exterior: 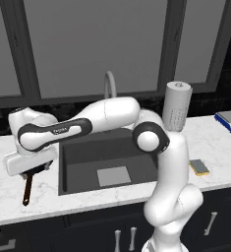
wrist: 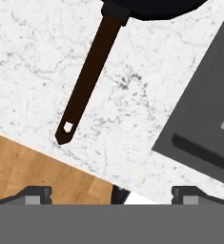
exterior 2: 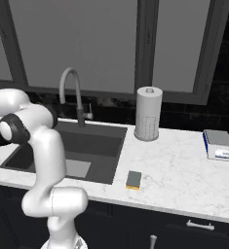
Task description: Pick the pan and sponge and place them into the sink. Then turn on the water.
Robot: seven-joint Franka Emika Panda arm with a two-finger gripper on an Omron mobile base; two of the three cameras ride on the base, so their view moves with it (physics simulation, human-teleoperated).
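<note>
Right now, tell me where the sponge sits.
The sponge lies on the marble counter just right of the sink, in front of the paper towel roll.

Small dark lettering on the arm (exterior: 58, 130), too blurred to read.

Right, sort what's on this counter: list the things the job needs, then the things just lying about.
For the job:
- pan, by its handle on the marble left of the sink
- sponge, on the counter right of the sink
- sink
- faucet
- hand, open above the pan handle

Lying about:
- paper towel roll
- blue-and-white block
</note>
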